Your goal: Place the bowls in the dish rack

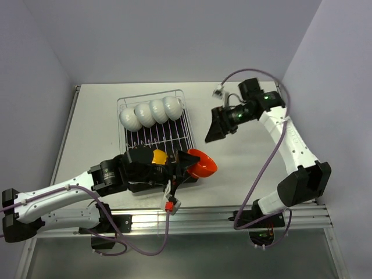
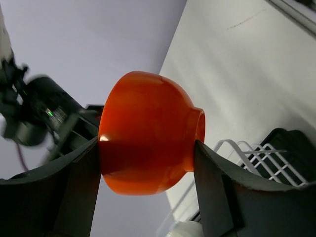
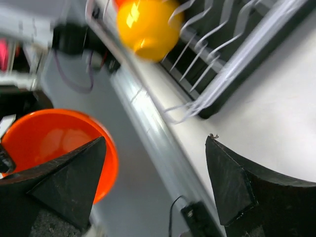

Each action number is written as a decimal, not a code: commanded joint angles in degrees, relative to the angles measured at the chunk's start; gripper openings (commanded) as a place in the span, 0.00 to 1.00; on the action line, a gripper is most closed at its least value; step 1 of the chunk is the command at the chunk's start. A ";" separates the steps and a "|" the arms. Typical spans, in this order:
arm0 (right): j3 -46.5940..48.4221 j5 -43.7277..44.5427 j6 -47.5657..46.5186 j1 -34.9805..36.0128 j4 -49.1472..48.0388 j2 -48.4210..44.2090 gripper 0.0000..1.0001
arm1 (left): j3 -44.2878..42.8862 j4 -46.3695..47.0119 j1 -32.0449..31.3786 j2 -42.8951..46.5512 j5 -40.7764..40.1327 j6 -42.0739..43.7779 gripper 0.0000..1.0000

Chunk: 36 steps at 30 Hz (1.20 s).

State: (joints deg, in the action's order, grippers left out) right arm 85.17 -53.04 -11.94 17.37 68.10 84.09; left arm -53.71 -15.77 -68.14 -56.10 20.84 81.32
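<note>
My left gripper [image 1: 192,164] is shut on a red-orange bowl [image 1: 206,164], held on its side just off the front right corner of the dish rack [image 1: 181,116]. In the left wrist view the bowl [image 2: 148,133] sits squeezed between both fingers [image 2: 74,190]. Several white bowls [image 1: 150,113] stand in a row at the back of the rack, and a yellow-orange bowl [image 1: 158,157] rests at its front. My right gripper [image 1: 218,125] hangs open and empty to the right of the rack. Its wrist view shows the gripper [image 3: 155,163], the red-orange bowl [image 3: 49,140] and the yellow-orange bowl [image 3: 145,24].
The rack's black drip tray [image 3: 237,79] lies near the table's front edge, with the metal rail [image 1: 232,212] just beyond it. The left forearm covers the front of the rack. A red and white connector [image 1: 170,203] hangs below the left wrist.
</note>
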 commanded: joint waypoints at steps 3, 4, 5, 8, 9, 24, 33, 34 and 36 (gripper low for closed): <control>11.59 -1.63 1.40 -12.95 -0.68 0.01 0.89 | -7.36 -1.08 -0.94 -0.50 -6.06 -22.22 0.00; 12.65 -1.89 1.31 -14.71 -0.42 0.36 0.89 | -10.42 -2.93 -1.03 -1.29 -6.77 -29.83 0.00; 14.31 -2.50 1.05 -17.08 0.28 0.63 0.89 | -12.01 -4.52 -0.77 -3.04 -7.30 -33.64 0.00; 16.34 -4.17 -0.44 -21.40 2.82 1.68 0.89 | -16.59 -8.49 2.03 -5.33 -4.24 -48.06 0.00; 16.35 -4.62 -0.80 -22.63 3.27 1.95 0.89 | -17.30 -8.66 3.18 -5.69 -3.19 -54.27 0.00; 10.64 -4.44 -4.75 -23.52 5.03 0.55 0.89 | -25.57 -19.38 30.51 -18.34 17.56 -88.60 0.00; 7.82 -4.80 -6.07 -23.61 5.55 0.54 0.88 | -23.10 -22.37 33.07 -22.74 21.26 -92.48 0.00; 7.91 -4.71 -6.16 -23.61 5.64 0.54 0.88 | -22.84 -22.90 33.07 -23.18 20.65 -92.65 0.00; 7.82 -4.53 -6.34 -23.61 5.73 0.54 0.88 | -22.66 -23.25 33.07 -24.32 20.38 -93.01 0.00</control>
State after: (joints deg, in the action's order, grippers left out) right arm 93.03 -56.49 -16.82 -6.00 73.01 85.73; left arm -76.71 -38.83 -35.00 -79.48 39.00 -8.95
